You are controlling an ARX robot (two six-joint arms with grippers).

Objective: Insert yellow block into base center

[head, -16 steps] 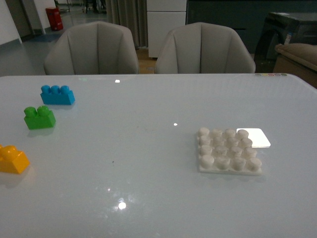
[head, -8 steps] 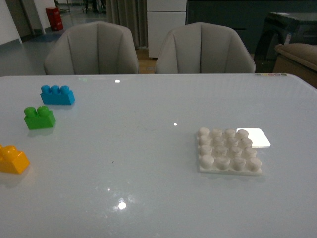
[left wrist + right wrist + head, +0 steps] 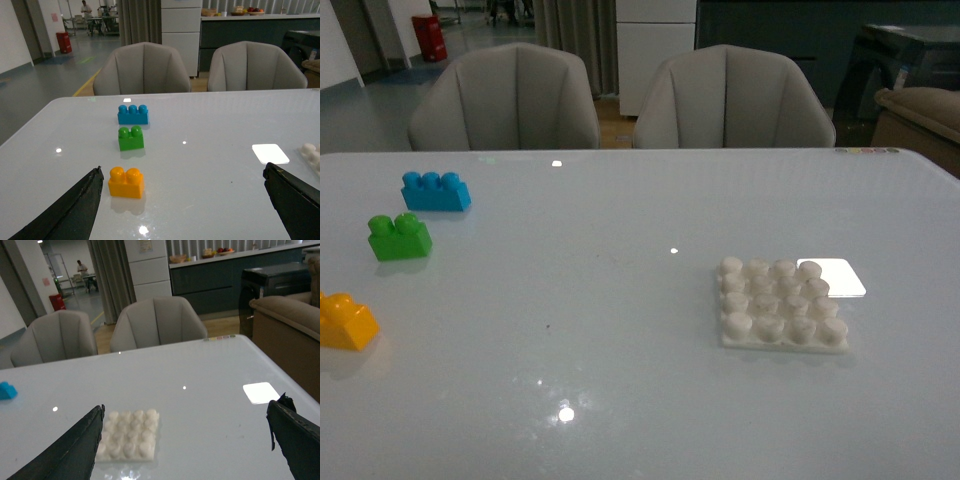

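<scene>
Showing the table (image 3: 620, 300), the studded white base (image 3: 782, 305) at near right, and the yellow block (image 3: 345, 322) at near left, well apart. The left gripper (image 3: 182, 171) and right gripper (image 3: 186, 409) gape empty; the left should straddle the block's flat sides squarely before closing
</scene>
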